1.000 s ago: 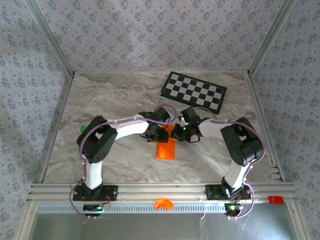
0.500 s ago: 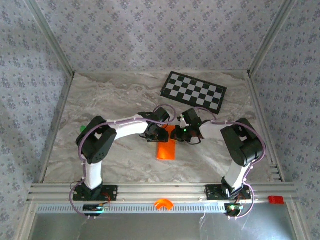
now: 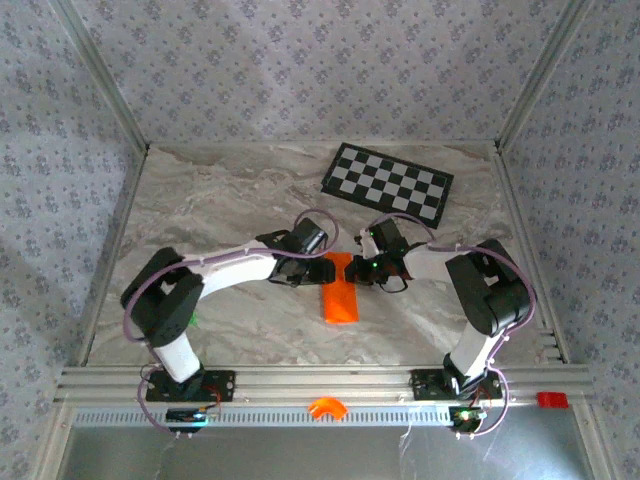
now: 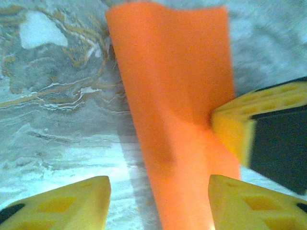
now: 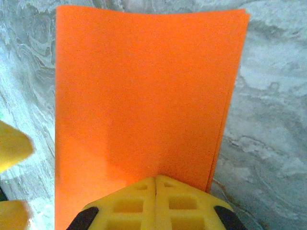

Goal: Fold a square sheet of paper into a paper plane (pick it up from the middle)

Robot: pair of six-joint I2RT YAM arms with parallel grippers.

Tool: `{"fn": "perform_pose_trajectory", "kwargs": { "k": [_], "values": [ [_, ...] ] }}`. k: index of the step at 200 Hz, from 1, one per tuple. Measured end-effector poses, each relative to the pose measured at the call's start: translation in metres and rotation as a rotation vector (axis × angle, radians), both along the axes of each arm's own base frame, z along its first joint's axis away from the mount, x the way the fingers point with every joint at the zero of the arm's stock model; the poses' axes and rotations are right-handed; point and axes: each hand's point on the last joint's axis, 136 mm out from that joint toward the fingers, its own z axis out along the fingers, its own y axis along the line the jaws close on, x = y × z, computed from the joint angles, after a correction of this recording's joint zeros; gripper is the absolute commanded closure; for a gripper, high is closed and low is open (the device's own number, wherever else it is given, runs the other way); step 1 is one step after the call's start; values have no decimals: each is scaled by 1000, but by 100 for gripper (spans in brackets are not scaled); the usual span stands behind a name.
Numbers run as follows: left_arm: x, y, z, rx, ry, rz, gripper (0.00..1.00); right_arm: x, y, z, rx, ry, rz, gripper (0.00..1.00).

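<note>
Square sheet of paper, folded in half to a bright orange oblong, lies flat on the marbled table between the two arms, seen from above, well short of the checkerboard at the back. The left gripper and right gripper meet over its far end, one from either side.

From the left wrist, the left arm's yellow fingers stand about half apart, straddling the orange strip without clamping it: one over bare table, the other at the paper's edge. The right gripper's closed tip bears on the paper from the side.

From the right wrist, the right fingers are pressed tight together with nothing seen between them. Their tip is set on the sheet near its right-hand edge. The sheet's two layers sit slightly out of line along the right-hand edge.

The step appears to be setting the centre crease, an early one, with no nose folds yet made. To do it well, the closed right tip should keep the layers pinned while the left squares the edges and runs firmly along the fold. Thin paper is likely to skid or buckle if that pressure eases, so strokes should be slow and one-way.
</note>
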Motion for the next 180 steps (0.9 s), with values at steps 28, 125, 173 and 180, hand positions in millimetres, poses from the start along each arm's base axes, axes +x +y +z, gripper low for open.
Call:
{"fn": "perform_pose_trajectory", "kwargs": {
  "k": [28,125,173,180],
  "values": [
    [8,2,21,-138,-32,56,74,-5,-1,0,-4,-9,22,100],
    [2,-30,6,-387,146,-13,100,-14,-7,0,-6,-8,18,100],
    [4,-39,5,-396,172,-33,98,-14,-8,-1,-1,-6,9,100],
    [5,-41,8,-397,168,-37,98,-14,-8,-1,0,-6,8,100]
  ]
}}
